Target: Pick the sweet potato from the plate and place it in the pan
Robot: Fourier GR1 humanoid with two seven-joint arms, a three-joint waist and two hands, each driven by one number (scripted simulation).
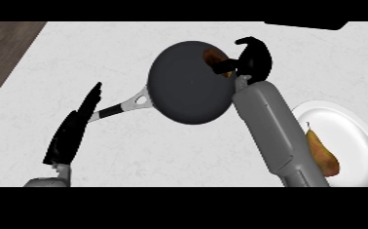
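Two robot hands in view. Right robot hand (251,60) over the pan's (191,84) far right rim, fingers open, letting go of the sweet potato (213,57), which lies in the pan near that edge. Pan near the worktop's (144,145) middle, handle (122,105) pointing toward the left edge. Left robot hand (72,130) resting near the front left corner, fingers straight, holding nothing. White plate (338,121) at the right edge, carrying a pear (325,157), partly hidden by the right forearm.
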